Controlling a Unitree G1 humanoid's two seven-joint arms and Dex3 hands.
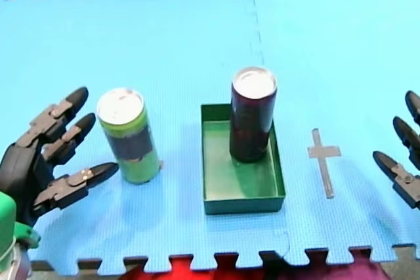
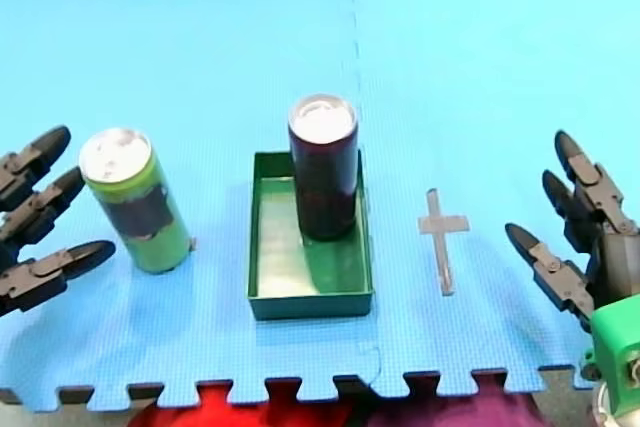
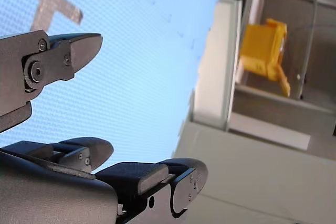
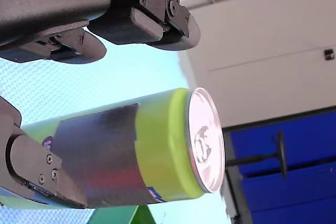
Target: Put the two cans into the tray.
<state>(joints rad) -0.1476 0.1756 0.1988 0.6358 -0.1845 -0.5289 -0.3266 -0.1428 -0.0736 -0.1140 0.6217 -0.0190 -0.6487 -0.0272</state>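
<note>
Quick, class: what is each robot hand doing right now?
Left hand: open, beside the green can.
Right hand: open, at the mat's right side.

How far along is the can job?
Done: the dark maroon can stands in the green rectangular tray. In hand: nothing; the left hand is beside the lime-green can, not gripping it. Left: that can goes in. The right hand, empty, is right of the tray.

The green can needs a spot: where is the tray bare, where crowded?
Free: the near half of the tray, before the dark can. Tight: its far end, and the gap between green can and left hand. Right hand is past the tape cross.
</note>
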